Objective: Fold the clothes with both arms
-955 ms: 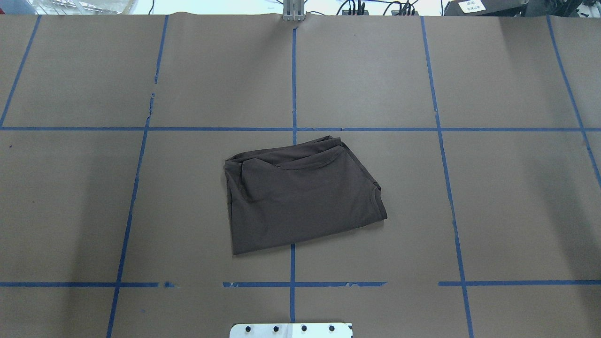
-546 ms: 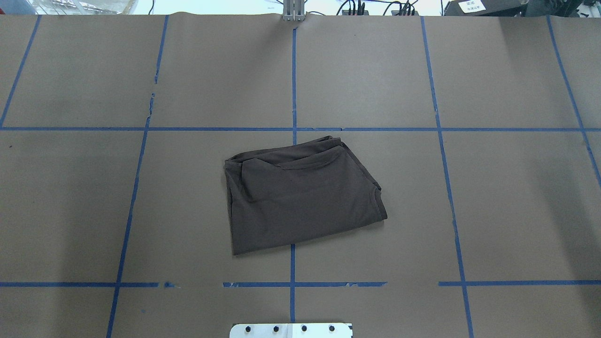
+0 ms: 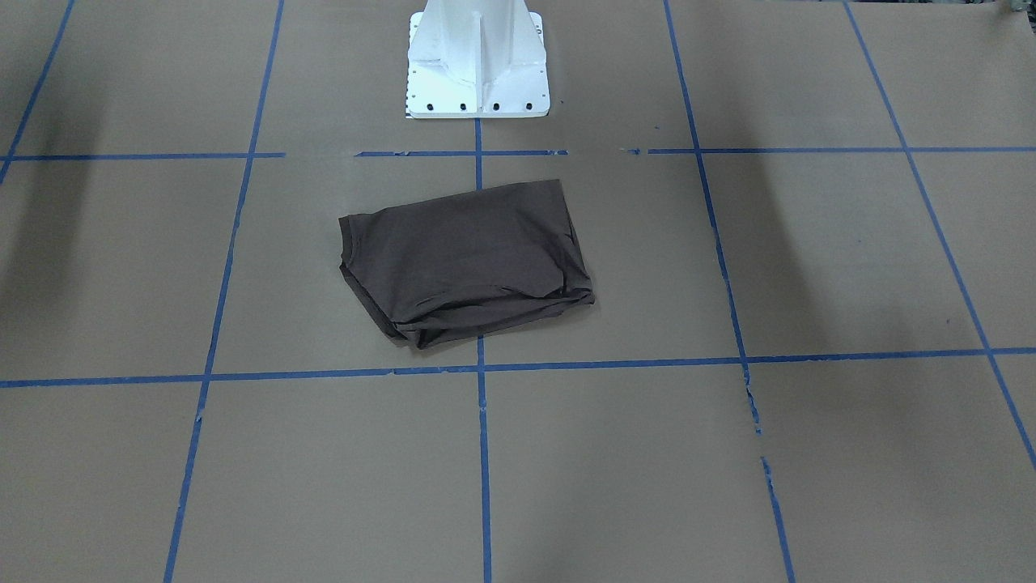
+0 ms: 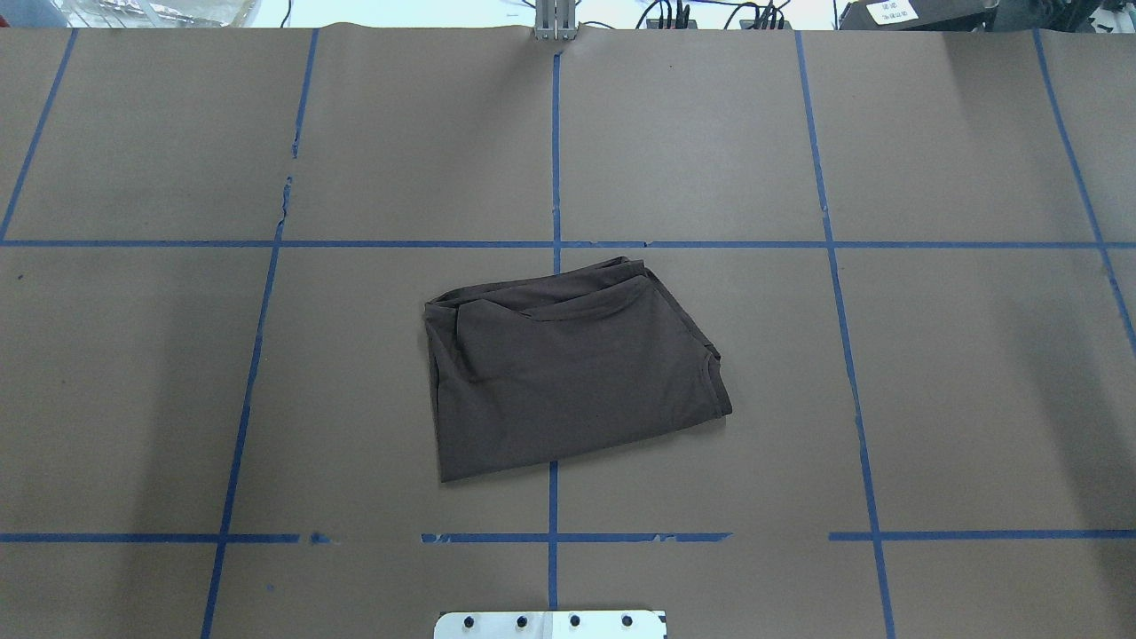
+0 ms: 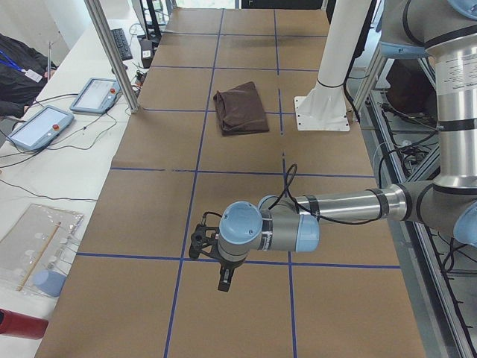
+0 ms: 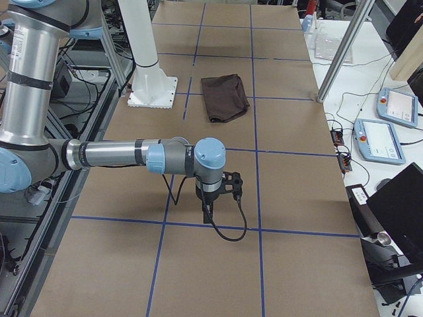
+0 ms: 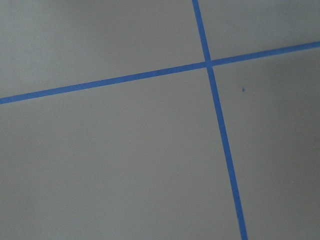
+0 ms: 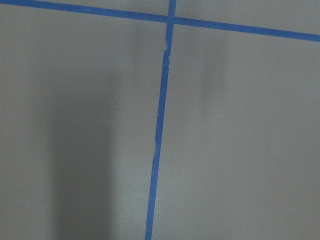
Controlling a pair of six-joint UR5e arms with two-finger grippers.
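Only the left gripper had moved in the last second. Just past the pedestal base (image 4: 550, 624) at 6 o'clock, the folded T-shirt (image 4: 568, 373) lay mid-worktop (image 4: 976, 399), exactly as in the earlier overhead frames. The left gripper (image 5: 200, 244) hung out at 9 o'clock and the right gripper (image 6: 231, 185) at 3, seemingly empty; how wide each stood I could not tell. The fold looked finished.

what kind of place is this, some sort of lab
Probably a robotics lab: a left arm and right arm reach over a table covered in brown paper with a blue tape grid, and teach pendants lie on the side bench.
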